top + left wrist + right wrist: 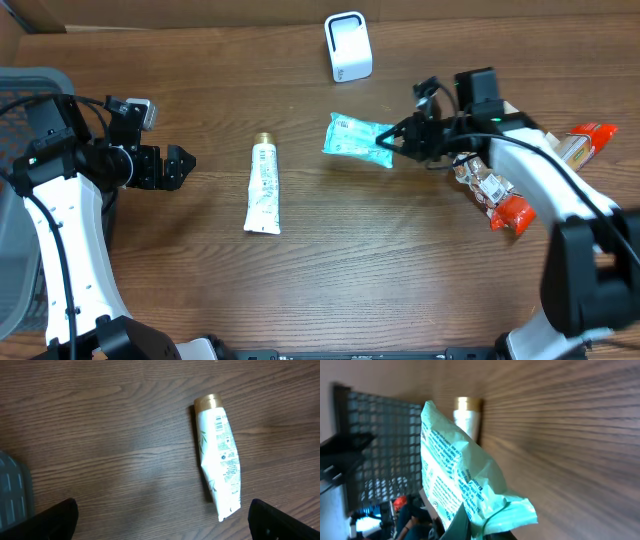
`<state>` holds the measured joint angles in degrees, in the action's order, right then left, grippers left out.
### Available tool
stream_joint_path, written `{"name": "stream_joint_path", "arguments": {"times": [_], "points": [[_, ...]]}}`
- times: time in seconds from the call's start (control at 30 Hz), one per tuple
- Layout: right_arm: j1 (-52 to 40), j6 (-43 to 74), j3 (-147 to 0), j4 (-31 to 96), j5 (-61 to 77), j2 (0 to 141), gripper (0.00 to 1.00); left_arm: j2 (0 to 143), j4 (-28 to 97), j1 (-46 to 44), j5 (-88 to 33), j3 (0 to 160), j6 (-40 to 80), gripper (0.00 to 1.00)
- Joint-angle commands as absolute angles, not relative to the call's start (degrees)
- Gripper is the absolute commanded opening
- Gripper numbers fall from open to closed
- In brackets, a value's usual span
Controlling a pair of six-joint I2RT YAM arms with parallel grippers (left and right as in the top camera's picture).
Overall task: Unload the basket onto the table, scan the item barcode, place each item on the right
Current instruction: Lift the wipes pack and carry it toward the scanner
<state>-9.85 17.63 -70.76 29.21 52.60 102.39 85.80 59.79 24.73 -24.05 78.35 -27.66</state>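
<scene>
The right end effector (pixel 397 141) is clamped on one end of the teal packet (pixel 356 139), near the white scanner (pixel 348 46). The left end effector (pixel 183 163) hangs spread wide over the desk (pixel 330 270), beside the tube (pixel 264 186).

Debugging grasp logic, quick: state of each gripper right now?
Left gripper: open, holding nothing.
Right gripper: shut on the teal packet.
</scene>
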Motion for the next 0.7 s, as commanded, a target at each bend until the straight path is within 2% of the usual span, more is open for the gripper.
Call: {"name": "stream_joint_path", "arguments": {"times": [0.0, 0.43, 0.67], "points": [[-8.6, 11.5, -71.2, 31.4, 56.2, 95.5, 0.04, 86.1, 59.7, 24.3, -24.9, 78.4, -28.7, 0.99], [-7.8, 8.4, -71.2, 39.6, 45.1, 79.2, 0.04, 86.1, 59.7, 24.3, -24.9, 78.4, -28.7, 1.0], [-7.8, 7.0, -71.2, 42.7, 42.3, 76.3, 0.04, 86.1, 59.7, 24.3, -24.9, 78.4, -28.7, 0.99]]}}
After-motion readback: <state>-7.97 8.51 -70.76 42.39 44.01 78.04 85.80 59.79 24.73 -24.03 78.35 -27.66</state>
